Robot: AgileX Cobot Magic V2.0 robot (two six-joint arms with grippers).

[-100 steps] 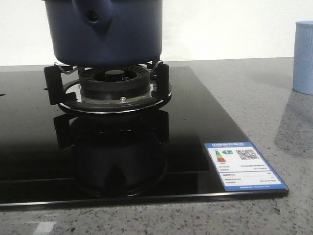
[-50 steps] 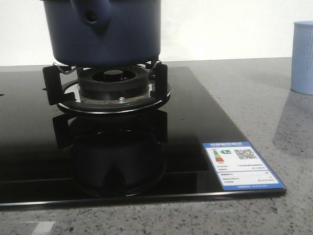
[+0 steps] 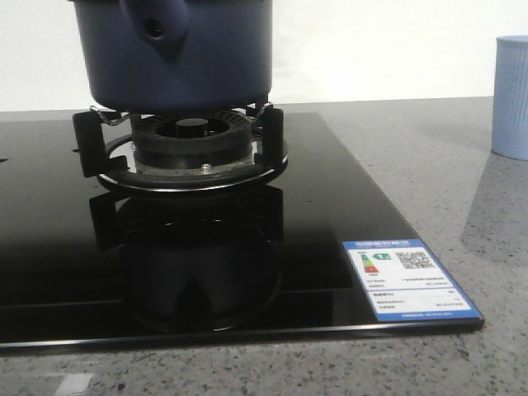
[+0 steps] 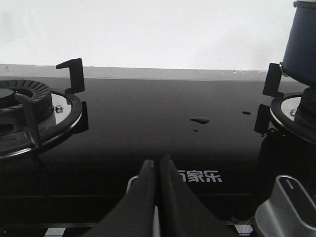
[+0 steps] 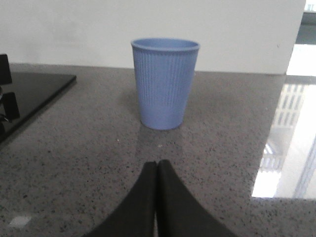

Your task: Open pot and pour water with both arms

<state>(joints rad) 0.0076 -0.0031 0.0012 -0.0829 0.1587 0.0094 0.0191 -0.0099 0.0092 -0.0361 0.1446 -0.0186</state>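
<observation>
The dark navy pot [image 3: 177, 49] stands on the burner grate [image 3: 186, 148] of the black glass cooktop [image 3: 330, 198]; its handle stub with a small hole faces the front camera, and its top and lid are out of view. Part of the pot shows in the left wrist view [image 4: 302, 42]. My left gripper [image 4: 158, 163] is shut and empty, low over the cooktop between the two burners. My right gripper [image 5: 157, 165] is shut and empty over the grey counter, a short way in front of the pale blue ribbed cup [image 5: 164, 83]. Neither gripper shows in the front view.
The cup stands on the granite counter at the right of the front view [image 3: 511, 95]. A second burner [image 4: 24, 116] lies left of the left gripper, a metal knob [image 4: 286, 210] to its right. Water drops [image 4: 199, 119] lie on the glass. A label sticker [image 3: 408, 279] marks the cooktop's front right corner.
</observation>
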